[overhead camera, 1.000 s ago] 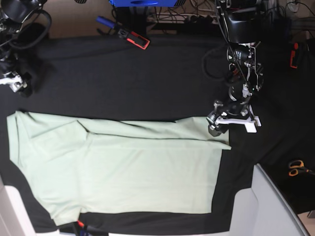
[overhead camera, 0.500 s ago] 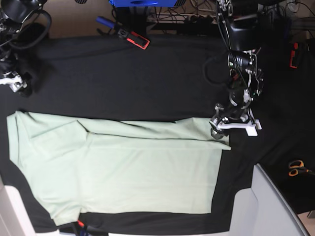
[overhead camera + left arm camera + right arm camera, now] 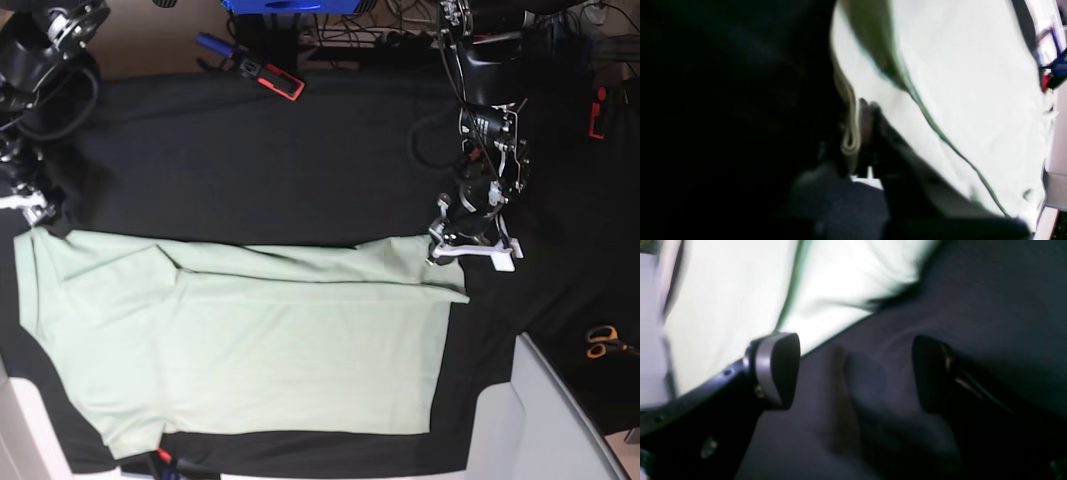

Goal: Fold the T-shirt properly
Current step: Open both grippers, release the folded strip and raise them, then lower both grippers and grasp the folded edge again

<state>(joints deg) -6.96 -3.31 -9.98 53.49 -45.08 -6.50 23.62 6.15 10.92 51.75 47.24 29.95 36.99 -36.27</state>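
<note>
The left gripper point(image 3: 438, 252), parted a second ago, has clenched on the pale mint-green cotton T-shirt's point(image 3: 250, 330) hem; right gripper point(image 3: 853, 373) hangs released beside its flat collar end

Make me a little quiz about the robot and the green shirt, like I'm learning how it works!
1. True or false: the left pincer is shut on the T-shirt.
2. The right pincer hangs over: A) the shirt's middle, B) the black table covering beside the shirt, C) the scissors.
3. Fill in: the right pincer is ____ and holds nothing.

Key: 1 true; 2 B; 3 open.
</note>
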